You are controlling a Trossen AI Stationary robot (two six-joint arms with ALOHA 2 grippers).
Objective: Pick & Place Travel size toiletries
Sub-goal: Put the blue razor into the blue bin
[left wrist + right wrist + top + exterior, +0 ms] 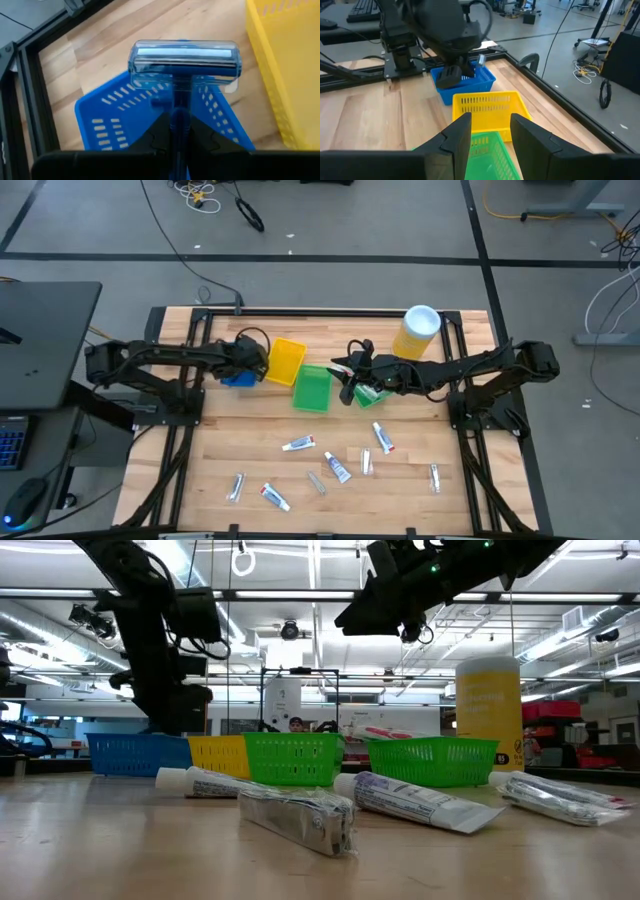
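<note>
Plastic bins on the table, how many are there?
4. A blue bin under the left gripper, which holds a razor; a yellow bin beside it; a green bin next; a second green bin partly hidden under the right gripper.

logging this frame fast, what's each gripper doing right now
Left gripper: shut on a blue razor, above the blue bin.
Right gripper: open, holding nothing, above a green bin.

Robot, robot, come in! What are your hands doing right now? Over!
Left gripper shut on razor, over blue bin. Right gripper open, empty, above green bin. Nothing blocking.
</note>
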